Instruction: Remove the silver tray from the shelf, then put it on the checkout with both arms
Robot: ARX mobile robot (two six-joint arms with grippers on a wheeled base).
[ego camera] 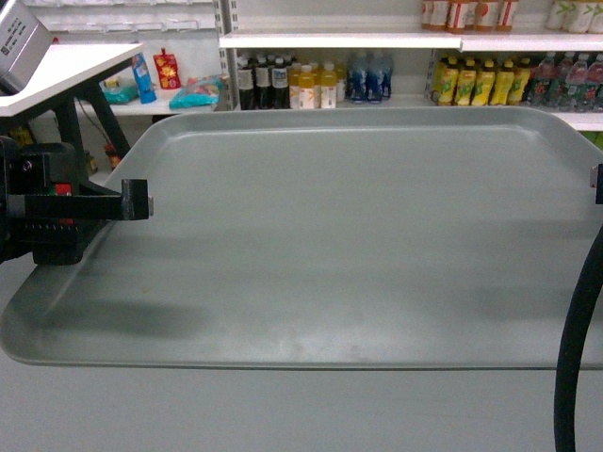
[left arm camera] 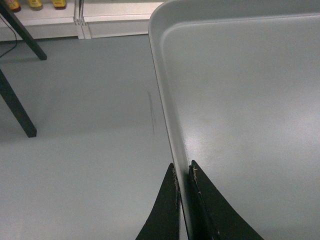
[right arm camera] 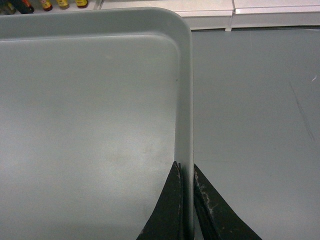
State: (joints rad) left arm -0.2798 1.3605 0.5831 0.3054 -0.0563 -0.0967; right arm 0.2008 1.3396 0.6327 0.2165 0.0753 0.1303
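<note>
Between shelf and counter (ego camera: 66, 71), mid-carry: left pincer (left arm camera: 184, 175) and right pincer (right arm camera: 186, 172) each clenched on silver tray (ego camera: 358, 235) rims; next, lower evenly onto counter.

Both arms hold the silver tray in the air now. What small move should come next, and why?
Probably carry the silver tray level toward the checkout at the upper left. The left gripper and right gripper each pinch a side rim, only grey floor lies beneath, and the white tabletop is not yet under the tray.
</note>
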